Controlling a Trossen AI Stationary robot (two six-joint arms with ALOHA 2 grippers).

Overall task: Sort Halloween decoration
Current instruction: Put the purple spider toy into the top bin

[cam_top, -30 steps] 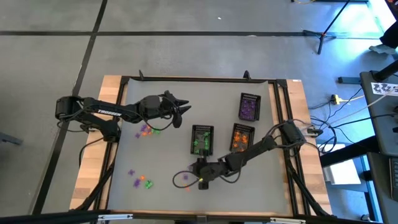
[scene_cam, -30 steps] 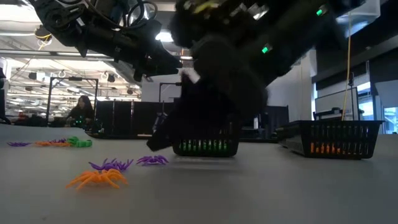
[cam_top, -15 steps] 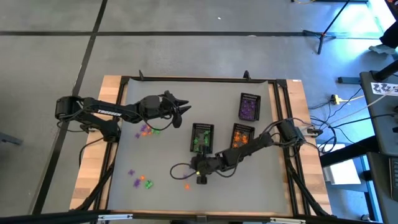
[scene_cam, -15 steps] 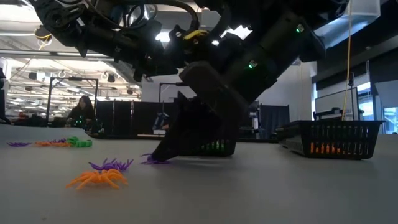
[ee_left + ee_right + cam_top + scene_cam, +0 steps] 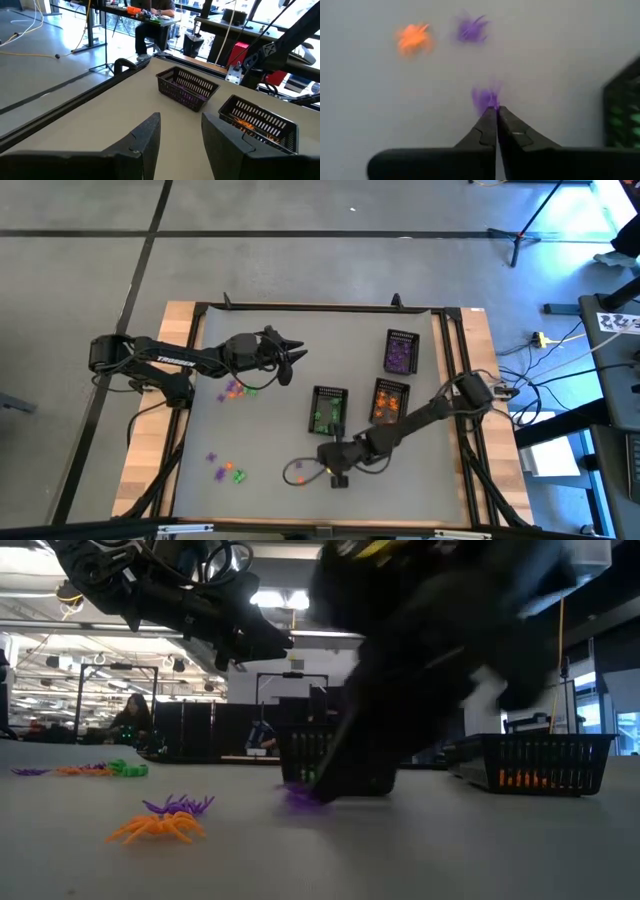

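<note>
A purple spider trinket is pinched at the tips of the right pincer, low over the near middle of the worktop. An orange spider and another purple spider lie apart at near left. A mixed orange, green and purple cluster lies far left.

In the low view the right end effector is a dark blur, hiding most of the green basket behind it; the purple trinket at its tip is smeared; from above, that trinket is too small to make out.
</note>
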